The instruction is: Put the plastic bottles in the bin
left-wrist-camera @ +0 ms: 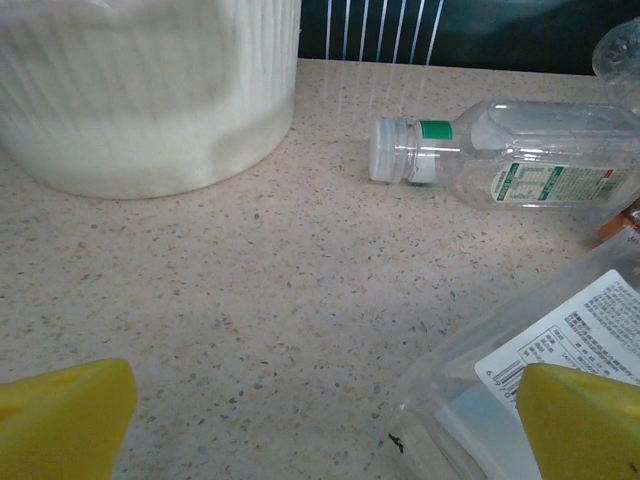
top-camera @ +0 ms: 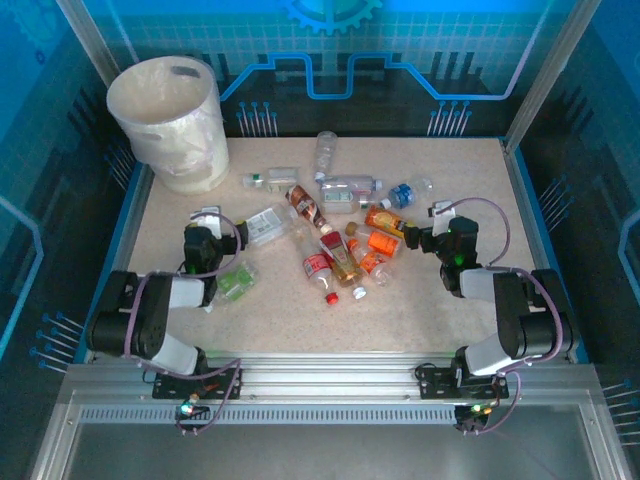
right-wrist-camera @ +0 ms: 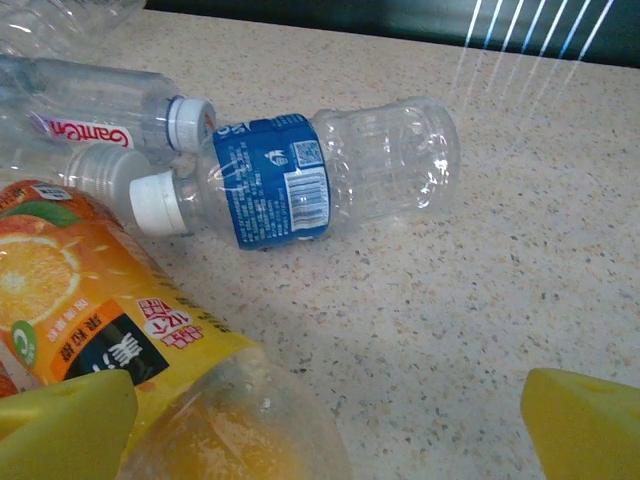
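Observation:
Several plastic bottles [top-camera: 335, 235] lie scattered on the speckled table's middle. The white bin [top-camera: 168, 122] stands at the far left corner; its wall [left-wrist-camera: 140, 95] fills the upper left of the left wrist view. My left gripper [top-camera: 212, 224] hovers open near the table, with nothing between its yellow fingers [left-wrist-camera: 60, 415]. A flattened white-label bottle [left-wrist-camera: 565, 370] lies by its right finger, and a green-label bottle [left-wrist-camera: 510, 155] lies farther off. My right gripper [top-camera: 432, 226] is open too. An orange-label bottle [right-wrist-camera: 120, 330] lies by its left finger, a blue-label bottle [right-wrist-camera: 310, 180] ahead.
A green crushed bottle [top-camera: 237, 280] lies close to the left arm. A raised blue-edged rim [top-camera: 135, 205] borders the table on both sides, and a dark back wall [top-camera: 380, 115] stands behind. Bare tabletop [top-camera: 400, 320] stretches between the bottles and the arm bases.

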`<action>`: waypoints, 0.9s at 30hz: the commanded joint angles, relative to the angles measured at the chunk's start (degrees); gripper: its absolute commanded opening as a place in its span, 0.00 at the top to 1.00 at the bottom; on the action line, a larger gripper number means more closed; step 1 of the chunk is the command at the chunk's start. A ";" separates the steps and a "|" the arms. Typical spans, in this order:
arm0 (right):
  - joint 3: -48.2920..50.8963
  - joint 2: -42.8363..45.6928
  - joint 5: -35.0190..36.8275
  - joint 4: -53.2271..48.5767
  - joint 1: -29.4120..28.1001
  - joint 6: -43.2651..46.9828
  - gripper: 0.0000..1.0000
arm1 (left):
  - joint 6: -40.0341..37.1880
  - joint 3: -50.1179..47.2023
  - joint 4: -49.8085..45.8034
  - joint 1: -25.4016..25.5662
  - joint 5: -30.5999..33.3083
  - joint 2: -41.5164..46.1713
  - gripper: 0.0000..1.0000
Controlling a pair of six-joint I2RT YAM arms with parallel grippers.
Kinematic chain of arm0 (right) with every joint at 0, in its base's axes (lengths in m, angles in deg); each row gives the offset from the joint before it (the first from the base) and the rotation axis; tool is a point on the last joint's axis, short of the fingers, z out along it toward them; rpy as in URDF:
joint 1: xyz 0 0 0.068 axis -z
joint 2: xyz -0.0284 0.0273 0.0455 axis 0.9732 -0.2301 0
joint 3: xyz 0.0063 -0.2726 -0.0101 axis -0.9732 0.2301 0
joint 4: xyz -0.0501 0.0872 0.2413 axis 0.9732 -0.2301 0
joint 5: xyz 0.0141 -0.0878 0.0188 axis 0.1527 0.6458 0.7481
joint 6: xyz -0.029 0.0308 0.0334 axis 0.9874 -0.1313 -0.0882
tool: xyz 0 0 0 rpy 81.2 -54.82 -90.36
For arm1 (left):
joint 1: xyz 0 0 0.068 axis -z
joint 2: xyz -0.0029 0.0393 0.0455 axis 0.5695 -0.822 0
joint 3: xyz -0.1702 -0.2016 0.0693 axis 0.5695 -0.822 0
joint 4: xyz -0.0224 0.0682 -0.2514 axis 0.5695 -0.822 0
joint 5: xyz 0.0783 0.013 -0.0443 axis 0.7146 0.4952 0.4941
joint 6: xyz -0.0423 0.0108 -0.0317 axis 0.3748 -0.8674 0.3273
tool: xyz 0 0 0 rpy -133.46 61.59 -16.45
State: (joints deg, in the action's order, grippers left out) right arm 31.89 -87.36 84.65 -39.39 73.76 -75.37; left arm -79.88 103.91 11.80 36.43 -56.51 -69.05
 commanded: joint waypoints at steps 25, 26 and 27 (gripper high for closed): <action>-23.71 9.00 -0.18 -66.16 -20.13 -29.47 0.00 | 41.72 15.29 -77.76 0.84 -5.39 44.35 0.01; -24.10 8.17 0.30 -66.62 -21.02 -28.50 0.00 | 41.50 15.45 -78.63 0.83 -5.67 44.85 0.01; -24.33 7.26 0.10 -67.02 -21.70 -27.56 0.02 | 41.43 15.65 -79.48 0.83 -6.28 45.23 0.01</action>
State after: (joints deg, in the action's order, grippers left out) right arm 9.49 -78.22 82.90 -101.59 54.24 -106.10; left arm -39.29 118.33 -61.99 37.05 -60.10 -24.97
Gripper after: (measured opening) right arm 0.990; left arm 0.989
